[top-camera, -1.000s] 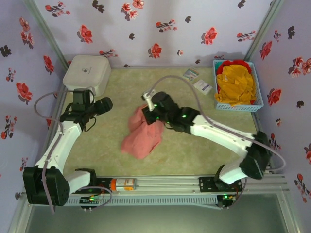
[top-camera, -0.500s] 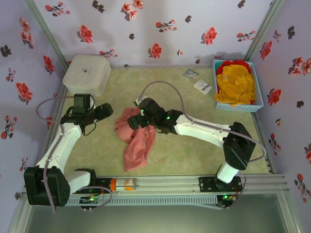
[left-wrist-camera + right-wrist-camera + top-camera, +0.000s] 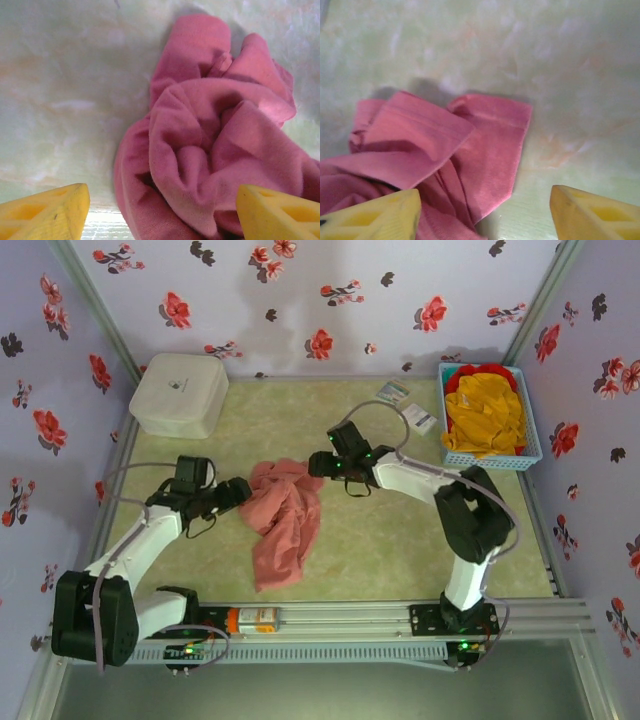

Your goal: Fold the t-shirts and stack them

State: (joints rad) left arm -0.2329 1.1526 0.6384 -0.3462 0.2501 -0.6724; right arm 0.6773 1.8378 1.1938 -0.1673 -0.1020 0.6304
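A salmon-pink t-shirt [image 3: 283,518] lies crumpled in the middle of the table; it also shows bunched up in the left wrist view [image 3: 215,145] and in the right wrist view [image 3: 445,155]. My left gripper [image 3: 240,491] is open at the shirt's left edge, its yellow fingertips [image 3: 47,212] standing either side of a fold without pinching it. My right gripper [image 3: 316,464] is open just off the shirt's upper right edge, holding nothing. A mustard-yellow t-shirt [image 3: 486,416] lies over a red one [image 3: 478,373] in the basket.
A blue basket [image 3: 493,458] stands at the back right. A white rounded-square box [image 3: 179,394] sits at the back left. Two small packets [image 3: 407,405] lie near the basket. Floral walls close in the table; a rail runs along the near edge.
My right gripper has let go of the pink t-shirt, opened, and drawn back to the right. The shirt dropped into a heap. My left gripper moved right, up to the shirt's left edge.
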